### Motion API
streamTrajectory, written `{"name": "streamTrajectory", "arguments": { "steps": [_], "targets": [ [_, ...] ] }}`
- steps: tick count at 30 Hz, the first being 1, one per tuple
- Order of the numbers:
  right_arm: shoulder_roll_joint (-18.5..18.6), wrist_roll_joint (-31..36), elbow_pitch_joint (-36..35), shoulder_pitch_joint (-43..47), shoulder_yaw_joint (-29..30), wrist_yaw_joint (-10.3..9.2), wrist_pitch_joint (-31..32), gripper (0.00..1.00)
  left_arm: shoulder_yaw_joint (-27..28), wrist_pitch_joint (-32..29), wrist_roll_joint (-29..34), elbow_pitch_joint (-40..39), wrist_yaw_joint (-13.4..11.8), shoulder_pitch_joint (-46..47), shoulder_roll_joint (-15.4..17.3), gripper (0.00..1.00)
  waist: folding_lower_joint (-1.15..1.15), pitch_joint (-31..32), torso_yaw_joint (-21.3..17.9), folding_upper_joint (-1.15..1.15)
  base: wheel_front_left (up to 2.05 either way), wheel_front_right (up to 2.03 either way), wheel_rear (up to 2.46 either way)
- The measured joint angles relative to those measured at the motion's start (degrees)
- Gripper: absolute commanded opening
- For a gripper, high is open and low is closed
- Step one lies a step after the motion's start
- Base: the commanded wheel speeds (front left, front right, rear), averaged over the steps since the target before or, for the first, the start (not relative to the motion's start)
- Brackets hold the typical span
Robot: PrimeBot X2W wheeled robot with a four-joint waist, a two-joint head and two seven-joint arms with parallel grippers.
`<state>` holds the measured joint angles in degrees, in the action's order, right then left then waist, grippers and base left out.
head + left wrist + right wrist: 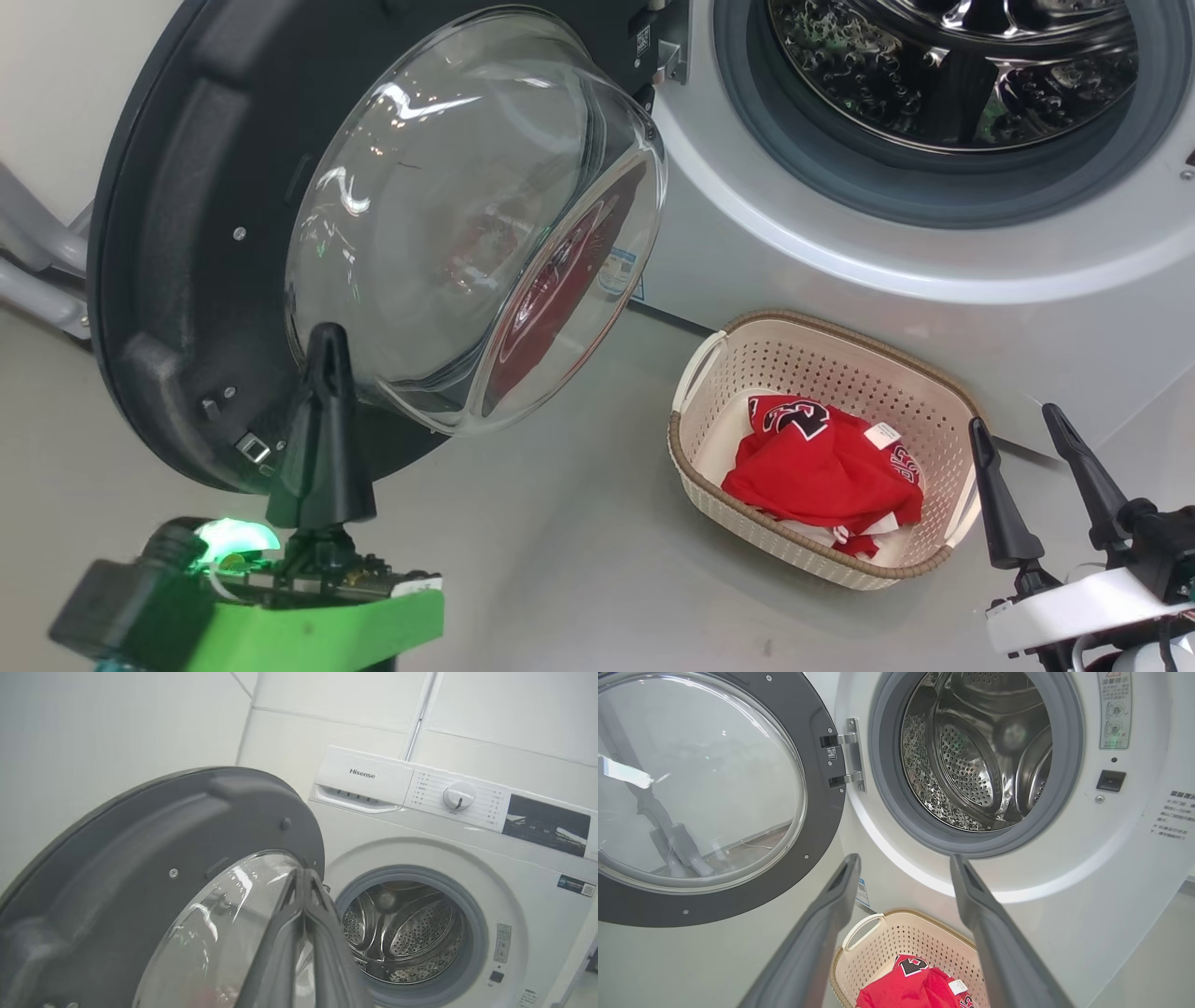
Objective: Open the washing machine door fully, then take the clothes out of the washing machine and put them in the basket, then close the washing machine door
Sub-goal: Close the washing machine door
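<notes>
The washing machine door stands wide open, its matte black inner face and clear glass bowl turned toward me; it shows too in the left wrist view and the right wrist view. The white washing machine shows a bare steel drum. The red clothes lie in the cream basket on the floor below the drum opening. My left gripper is shut, its tips just in front of the glass bowl's lower edge. My right gripper is open and holds nothing, right of the basket.
White walls run behind and left of the machine. Pale grey pipes sit at the far left behind the door. Bare grey floor spreads in front of the basket.
</notes>
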<state>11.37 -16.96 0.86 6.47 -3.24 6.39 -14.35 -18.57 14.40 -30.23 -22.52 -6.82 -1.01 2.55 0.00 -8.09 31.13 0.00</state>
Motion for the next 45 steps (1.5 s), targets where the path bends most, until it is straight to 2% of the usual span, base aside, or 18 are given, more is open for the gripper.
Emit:
{"name": "streamTrajectory", "arguments": {
  "steps": [7,13,16,20,25,27,30,37,45],
  "targets": [
    [0.15,0.0,-0.24,0.0,0.13,-0.01,0.02,1.0,4.21,0.25,-11.31,-9.33,0.53,2.18,-0.02,0.0,0.0,-0.04,0.14,0.0,0.0,0.0,0.0],
    [0.24,-0.01,-0.77,0.01,0.4,-0.08,0.42,1.0,12.47,0.38,-14.22,-15.97,2.1,5.77,-0.14,0.0,0.0,-0.31,0.22,0.0,0.0,0.0,0.0],
    [0.46,-0.01,-1.26,0.01,0.62,-0.09,0.49,1.0,17.04,0.38,-14.44,-16.97,2.63,7.1,-0.18,0.0,0.0,-0.81,0.27,0.0,0.0,0.0,0.0],
    [0.85,-0.01,-1.46,0.01,0.78,-0.49,0.51,1.0,23.91,0.41,-18.56,-16.45,2.58,9.29,-0.13,0.0,0.0,-1.33,0.37,0.0,0.0,0.0,0.0],
    [1.13,-0.01,-1.56,0.01,0.8,-0.49,0.52,1.0,31.88,0.36,-25.82,-11.12,2.29,11.03,0.98,0.0,0.0,-1.54,0.5,0.0,0.0,0.0,0.0],
    [1.31,-0.01,-1.66,0.02,0.86,-0.49,0.52,1.0,34.34,-0.88,-27.35,-7.71,1.74,11.32,2.24,0.0,0.0,-1.64,0.55,0.0,0.0,0.0,0.0],
    [1.35,-0.01,-1.89,0.01,0.85,-0.49,0.71,1.0,36.72,-3.82,-32.82,-2.36,1.47,11.92,3.3,0.0,0.0,-1.79,0.64,0.0,0.0,0.0,0.0],
    [1.79,-0.01,-2.31,0.01,0.65,-0.48,1.02,1.0,37.23,-15.21,-44.92,10.7,0.85,12.51,6.42,0.0,0.0,-2.15,0.7,0.0,0.0,0.0,0.0],
    [2.12,-0.01,-2.45,0.01,0.32,-0.47,1.46,1.0,35.42,-24.39,-50.03,17.04,0.56,14.49,9.9,0.0,0.0,-2.4,0.63,0.0,0.0,0.0,0.0]
  ]
}}
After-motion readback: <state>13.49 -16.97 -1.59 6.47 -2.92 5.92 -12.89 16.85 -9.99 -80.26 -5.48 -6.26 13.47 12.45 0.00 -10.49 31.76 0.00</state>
